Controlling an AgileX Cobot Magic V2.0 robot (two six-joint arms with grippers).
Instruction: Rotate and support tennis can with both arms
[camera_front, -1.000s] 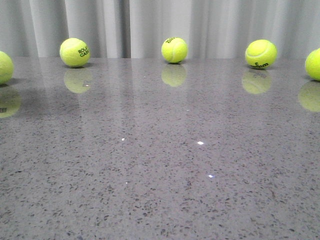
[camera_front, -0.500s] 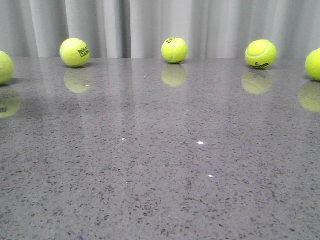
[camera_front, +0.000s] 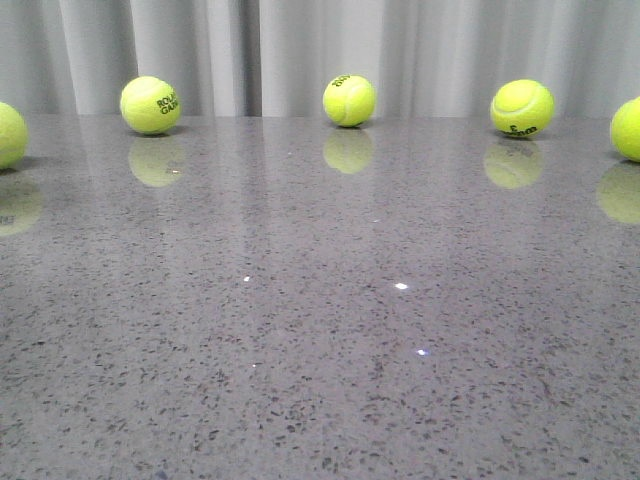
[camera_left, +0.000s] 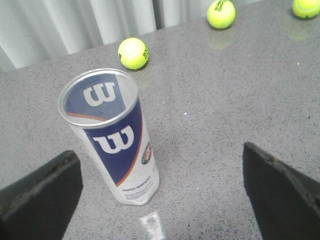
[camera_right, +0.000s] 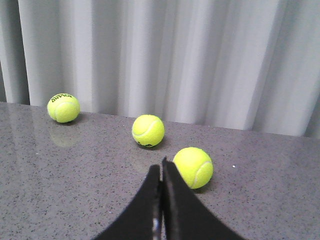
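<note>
On table, tennis can (camera_left: 112, 137) upright (mouth skyward)

The table (camera_front: 320, 330) is showing a polished, speckled grey stone-like top, glossy enough to be mirroring the fuzzy, matt felt tennis balls (camera_front: 349, 100). The tennis can (camera_left: 112, 135) is looking like clear smooth plastic with a glossy printed label and a shiny metal rim. Pale cloth curtains (camera_right: 175, 55) are hanging in soft matt folds.

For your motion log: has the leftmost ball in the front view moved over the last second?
No. The leftmost ball sits at the same spot against the curtain folds and table edge.
</note>
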